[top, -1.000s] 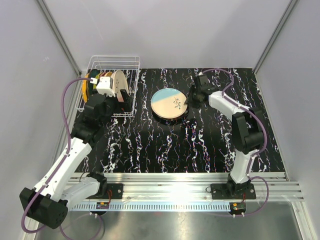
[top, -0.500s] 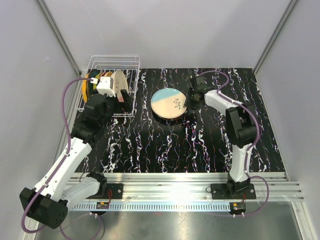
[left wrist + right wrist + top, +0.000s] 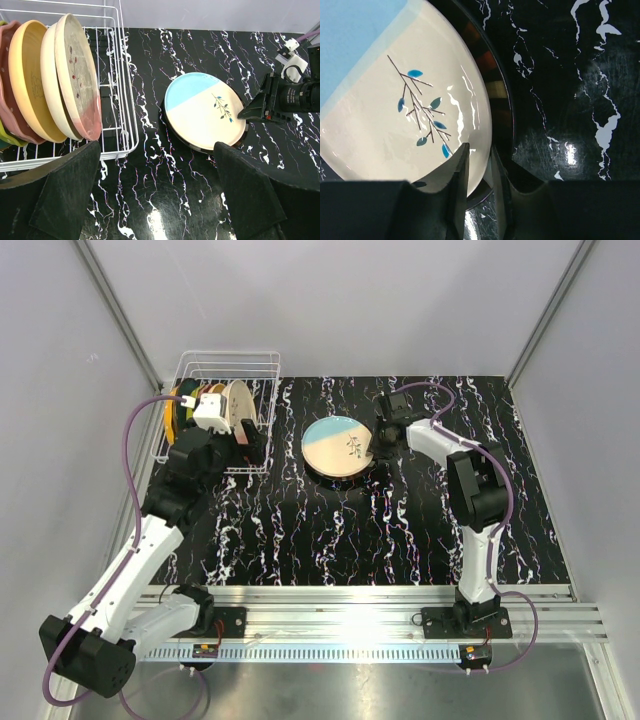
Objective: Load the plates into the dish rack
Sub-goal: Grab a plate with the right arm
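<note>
Straddling the rim: right gripper (image 3: pixel 480 150) has one finger over the cream face of the plate (image 3: pixel 385 110) and the other just outside its edge. A narrow gap shows between them, and whether they pinch the rim cannot be told.
Plate: lies on a dark dish on the black marbled table (image 3: pixel 400 530), right of the rack (image 3: pixel 228 368) and apart from it. It is cream with a blue band and a leafy twig. The right wrist view cuts it off at the top and left.
Dark rim (image 3: pixel 495 75): glossy, showing under the plate's edge. It belongs to the dish beneath.
Rack: white wire, at the table's far left corner. The left arm (image 3: pixel 150 530) hides its near end in the top view.
Racked plates (image 3: pixel 75 75): standing on edge. A speckled one is at the right, then cream, yellow and pink. A green sliver is cut off at the left edge of the left wrist view, so the count is uncertain.
Left gripper (image 3: pixel 155 147): jaws spread wide and empty, hanging by the rack's near right corner. Only the blurred dark fingers show at the bottom of its own view.
</note>
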